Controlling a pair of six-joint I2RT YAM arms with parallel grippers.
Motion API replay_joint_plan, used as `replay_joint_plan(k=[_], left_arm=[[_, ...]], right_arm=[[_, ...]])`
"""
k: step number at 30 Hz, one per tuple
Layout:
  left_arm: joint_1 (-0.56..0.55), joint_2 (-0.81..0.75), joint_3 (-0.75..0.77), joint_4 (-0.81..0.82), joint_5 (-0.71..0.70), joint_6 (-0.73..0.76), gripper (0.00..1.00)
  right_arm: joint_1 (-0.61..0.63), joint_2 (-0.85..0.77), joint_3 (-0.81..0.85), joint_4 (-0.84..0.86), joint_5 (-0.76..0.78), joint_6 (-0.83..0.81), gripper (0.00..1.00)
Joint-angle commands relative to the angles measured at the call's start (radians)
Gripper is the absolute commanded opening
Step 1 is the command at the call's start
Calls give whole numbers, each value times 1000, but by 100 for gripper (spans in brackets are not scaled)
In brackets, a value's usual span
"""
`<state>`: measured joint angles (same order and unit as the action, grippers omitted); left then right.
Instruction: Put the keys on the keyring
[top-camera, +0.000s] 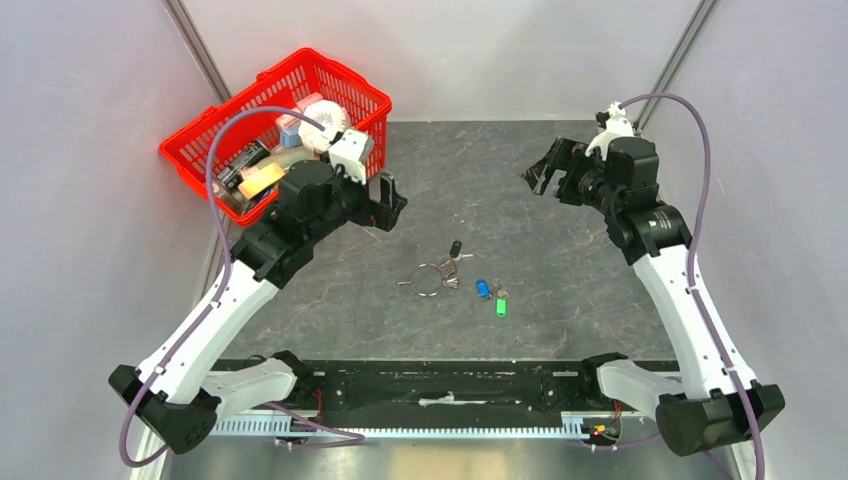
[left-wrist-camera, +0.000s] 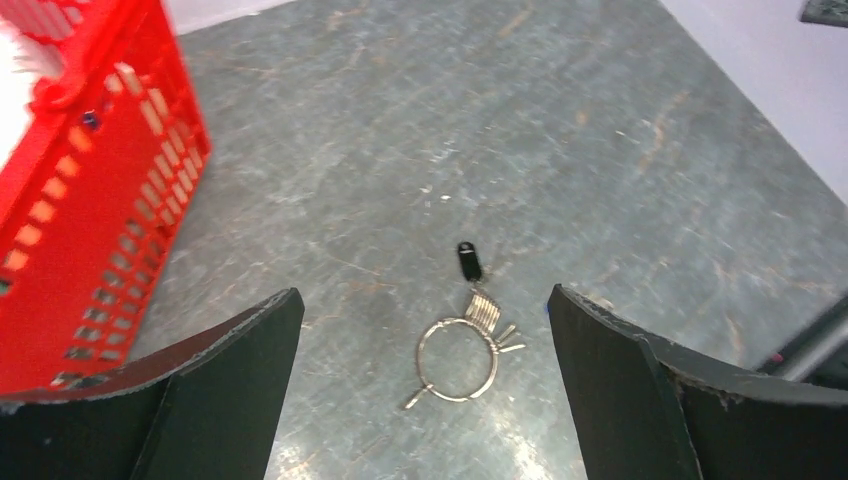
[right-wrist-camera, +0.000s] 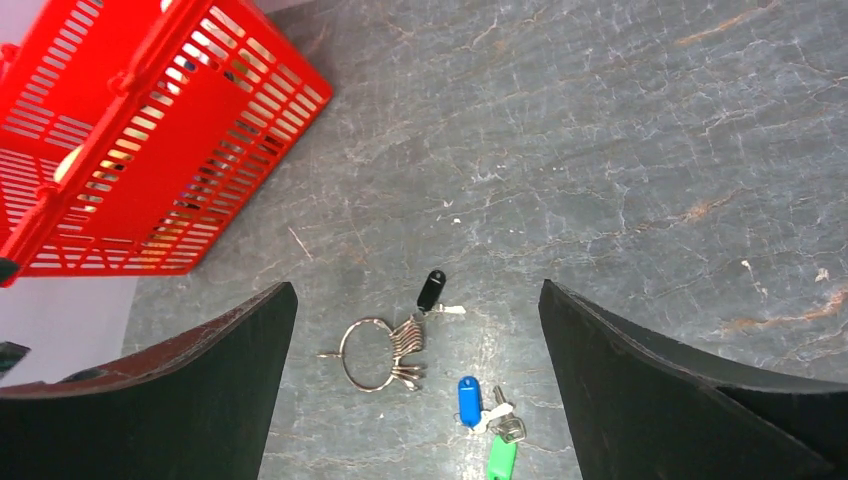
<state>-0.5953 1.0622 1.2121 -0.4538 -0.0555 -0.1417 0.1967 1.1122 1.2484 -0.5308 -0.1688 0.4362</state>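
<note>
Keyring left — keys right

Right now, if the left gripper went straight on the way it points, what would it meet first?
Probably the wall beyond the table, as the left gripper points well above the keyring; depth is unclear.

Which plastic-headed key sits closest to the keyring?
The black-headed key, right beside the keyring; the blue-headed key and green-headed key lie farther off.

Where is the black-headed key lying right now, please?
In the top view the black key lies near the centre, just beyond the keyring, left of the blue key and green key.
</note>
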Motion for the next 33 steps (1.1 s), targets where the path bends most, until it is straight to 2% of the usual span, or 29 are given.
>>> replay_joint_plan(k=[1, 5, 8, 12, 17, 24, 28, 33], left_arm=[[1, 37, 101, -61, 209, 23, 98], [0, 17, 53, -14, 206, -10, 97], [0, -3, 24, 4, 210, -41, 97], [-1, -48, -55, 81, 291, -98, 96], [-46, -57, -81, 70, 317, -114, 89], [-283, -6, -126, 25, 67, -107, 88], [-333, 38, -171, 23, -77, -144, 84], [-339, 57, -252, 31, -247, -235, 81]], right_arm=[[0, -67, -6, 49, 5, 39, 99], [-1, -112, -33, 64, -130, 0, 99], [1, -141, -38, 48, -162, -8, 99], [60, -136, 6, -39, -142, -21, 97], [178, -129, 36, -151, -50, -78, 95], [265, -133, -35, -264, 52, -94, 93], [283, -137, -82, -305, 69, -73, 89], [298, -161, -162, -320, 104, -49, 87]])
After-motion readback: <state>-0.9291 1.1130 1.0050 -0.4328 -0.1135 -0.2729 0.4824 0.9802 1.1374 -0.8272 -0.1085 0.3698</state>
